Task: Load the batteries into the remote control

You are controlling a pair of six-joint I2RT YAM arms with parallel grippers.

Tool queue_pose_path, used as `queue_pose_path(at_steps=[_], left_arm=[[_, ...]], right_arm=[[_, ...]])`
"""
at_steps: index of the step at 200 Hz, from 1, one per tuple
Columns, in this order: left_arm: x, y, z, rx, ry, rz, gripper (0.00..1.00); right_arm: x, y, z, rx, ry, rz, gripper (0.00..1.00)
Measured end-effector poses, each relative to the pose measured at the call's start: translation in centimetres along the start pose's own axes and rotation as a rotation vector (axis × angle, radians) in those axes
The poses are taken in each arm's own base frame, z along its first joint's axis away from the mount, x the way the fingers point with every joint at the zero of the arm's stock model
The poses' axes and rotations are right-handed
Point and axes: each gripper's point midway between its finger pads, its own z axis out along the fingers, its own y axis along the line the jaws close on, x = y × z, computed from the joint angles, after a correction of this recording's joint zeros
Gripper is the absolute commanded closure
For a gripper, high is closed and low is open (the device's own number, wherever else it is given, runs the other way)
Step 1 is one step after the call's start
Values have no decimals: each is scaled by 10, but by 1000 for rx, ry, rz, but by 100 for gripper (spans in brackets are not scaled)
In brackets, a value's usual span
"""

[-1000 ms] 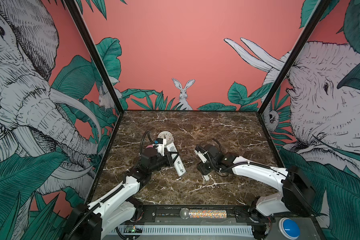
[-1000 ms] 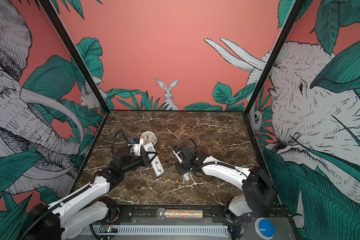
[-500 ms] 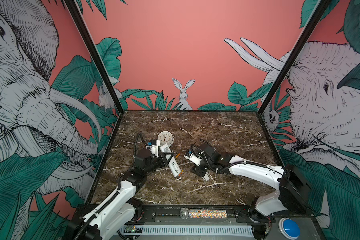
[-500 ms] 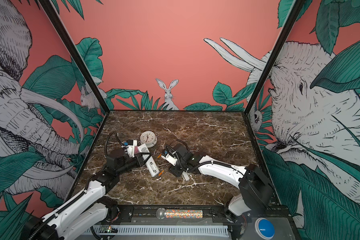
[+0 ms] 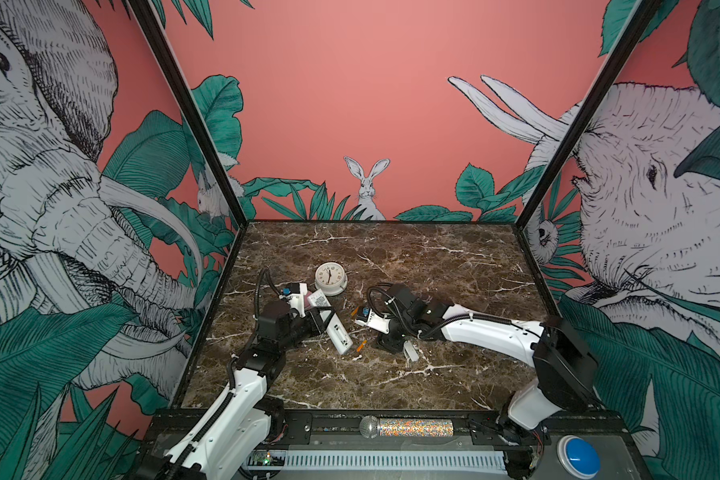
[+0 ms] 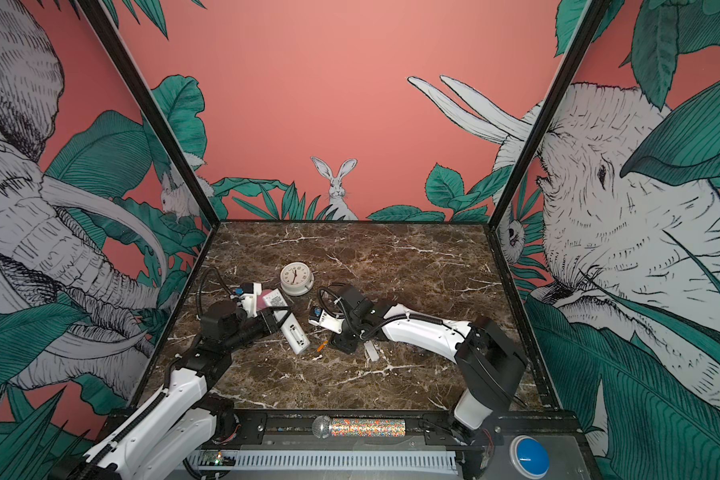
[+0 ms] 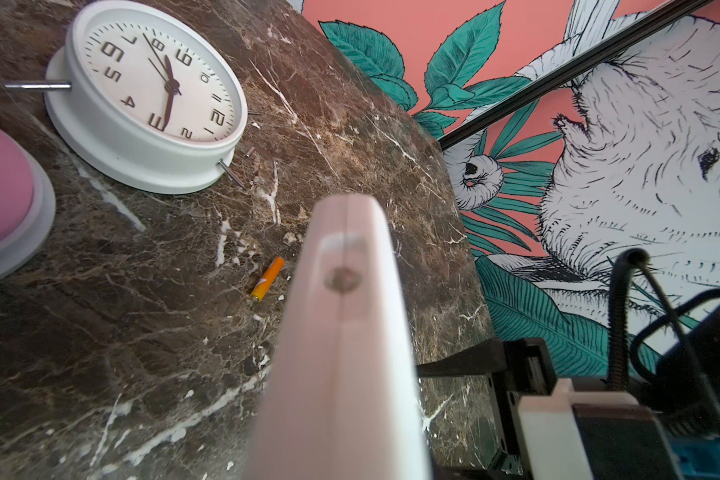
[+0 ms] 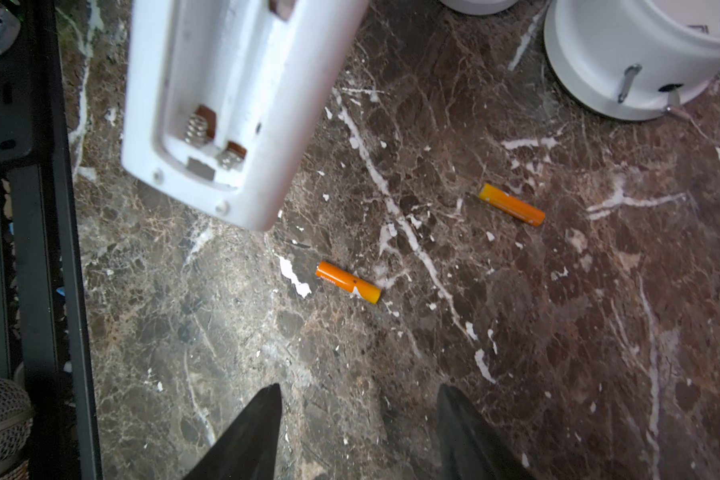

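Observation:
The remote control is held off the table, back side up, with my left gripper shut on it nearer one end. In the right wrist view the remote control shows an uncovered battery bay with bare springs and nothing in it. Two orange batteries lie on the marble: one just off the remote's end, the other nearer the clock. My right gripper hangs open over the table beside the near battery, holding nothing.
A round white clock lies behind the remote. A pink-topped round thing sits beside the clock. A small white cover piece lies by the right gripper. A microphone rests on the front rail.
The left arm has drawn the remote a little to the left. The right gripper has moved left, towards the batteries, with its jaws still apart.

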Motion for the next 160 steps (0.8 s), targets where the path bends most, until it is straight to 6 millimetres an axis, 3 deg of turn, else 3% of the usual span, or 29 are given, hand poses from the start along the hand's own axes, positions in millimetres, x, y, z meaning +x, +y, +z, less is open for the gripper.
queue_pose_path(at_steps=[160], left_arm=[[-2, 38, -19, -83, -37, -78, 100]], right_arm=[[-10, 6, 52, -83, 118, -139, 43]])
